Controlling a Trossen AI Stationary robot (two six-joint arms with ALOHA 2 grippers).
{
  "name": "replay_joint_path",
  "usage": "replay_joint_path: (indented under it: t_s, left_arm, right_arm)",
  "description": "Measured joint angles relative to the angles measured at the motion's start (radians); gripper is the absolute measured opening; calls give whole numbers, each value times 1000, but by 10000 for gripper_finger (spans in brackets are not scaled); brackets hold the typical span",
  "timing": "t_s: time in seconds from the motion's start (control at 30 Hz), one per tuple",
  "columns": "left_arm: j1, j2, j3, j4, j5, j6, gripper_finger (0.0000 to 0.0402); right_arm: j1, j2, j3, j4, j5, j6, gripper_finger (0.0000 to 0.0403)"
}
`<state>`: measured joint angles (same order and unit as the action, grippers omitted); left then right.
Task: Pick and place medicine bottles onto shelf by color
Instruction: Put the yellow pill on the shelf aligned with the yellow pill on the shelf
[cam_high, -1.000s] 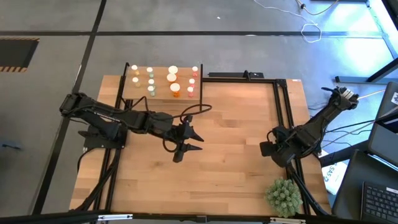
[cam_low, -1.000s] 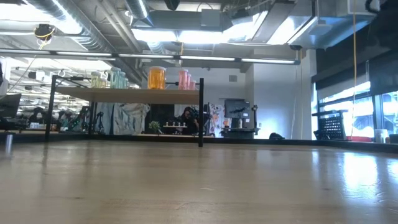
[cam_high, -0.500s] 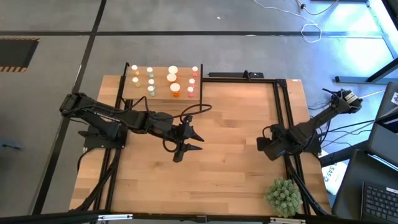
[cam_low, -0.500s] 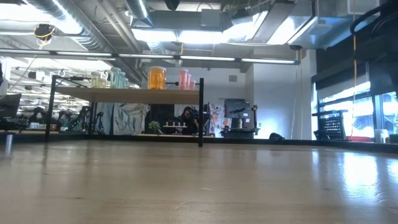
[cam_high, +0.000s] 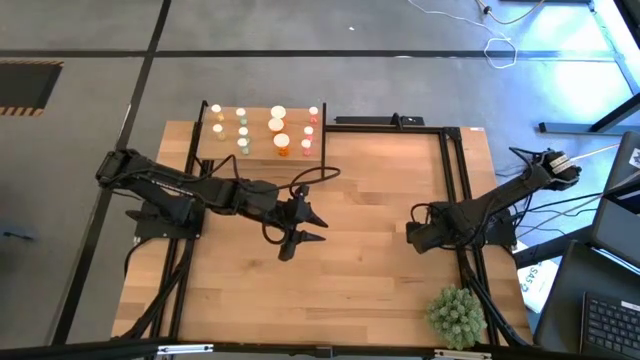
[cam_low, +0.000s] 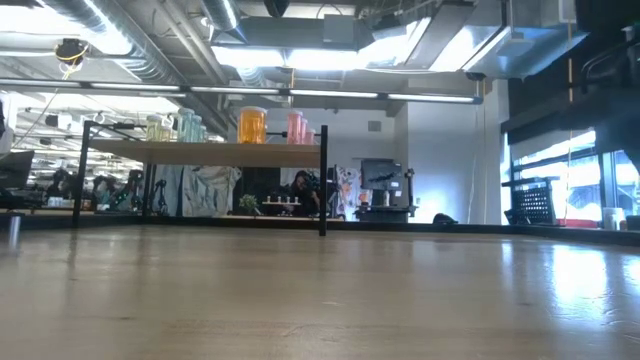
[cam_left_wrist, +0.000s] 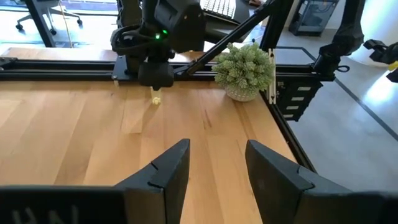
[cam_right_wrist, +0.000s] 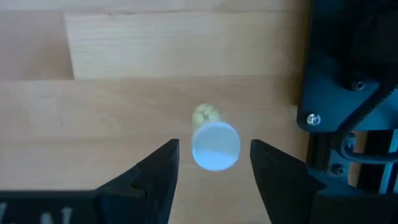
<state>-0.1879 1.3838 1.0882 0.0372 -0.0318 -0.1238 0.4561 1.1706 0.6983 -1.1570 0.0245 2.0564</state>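
Currently, my right jaws (cam_right_wrist: 211, 168) stand apart, pointed down at the counter (cam_right_wrist: 124, 93), with nothing gripped. One medicine bottle (cam_right_wrist: 214, 144), white cap toward me over a pale yellow body, sits between the two fingers (cam_right_wrist: 158, 171), touching neither as far as I can see. Black frame rails (cam_right_wrist: 348, 93) lie just beside the jaws on one side. From above, the bottle itself is hidden under the right arm (cam_high: 470, 215).

My left jaws (cam_left_wrist: 214, 168) are likewise parted and empty above bare counter near its middle. Well ahead of them stands the same small bottle (cam_left_wrist: 156, 99) beneath the right gripper, and beyond it the spiky green plant ball (cam_left_wrist: 244, 67).

The shelf (cam_high: 262, 152) carries the other medicine bottles (cam_high: 281, 143), all upright.
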Motion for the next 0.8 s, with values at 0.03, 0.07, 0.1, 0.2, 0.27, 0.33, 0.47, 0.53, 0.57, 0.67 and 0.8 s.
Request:
replay_joint_path:
  t_s: [0.03, 0.07, 0.1, 0.2, 0.27, 0.33, 0.47, 0.53, 0.57, 0.67, 0.8]
  left_arm:
    - [0, 0, 0, 0, 0, 0, 151]
    - [0, 0, 0, 0, 0, 0, 151]
    - [0, 0, 0, 0, 0, 0, 151]
    - [0, 0, 0, 0, 0, 0, 151]
    - [0, 0, 0, 0, 0, 0, 151]
    - [0, 0, 0, 0, 0, 0, 151]
    - [0, 0, 0, -1, 0, 0, 151]
    - [0, 0, 0, -1, 0, 0, 151]
    - [0, 0, 0, -1, 0, 0, 151]
    - [0, 0, 0, 0, 0, 0, 151]
    - [0, 0, 0, 0, 0, 0, 151]
  right_arm:
    - [-6, 8, 0, -1, 0, -1, 200]
    - [-12, 16, 0, -2, 0, -1, 200]
    - [-16, 23, 0, -4, 0, -2, 200]
    - [-31, 37, 0, -3, 0, -3, 200]
    - [-40, 43, 0, -2, 0, -16, 200]
    - [-48, 45, -6, -1, -1, -24, 200]
    - [-59, 45, -45, 54, -34, -26, 200]
    - [-60, 45, -75, 101, -68, -41, 200]
    - [-60, 45, -89, 129, -70, -47, 200]
    - [-60, 45, -113, 194, -55, -50, 197]
    - [-60, 45, -115, 196, -46, -51, 178]
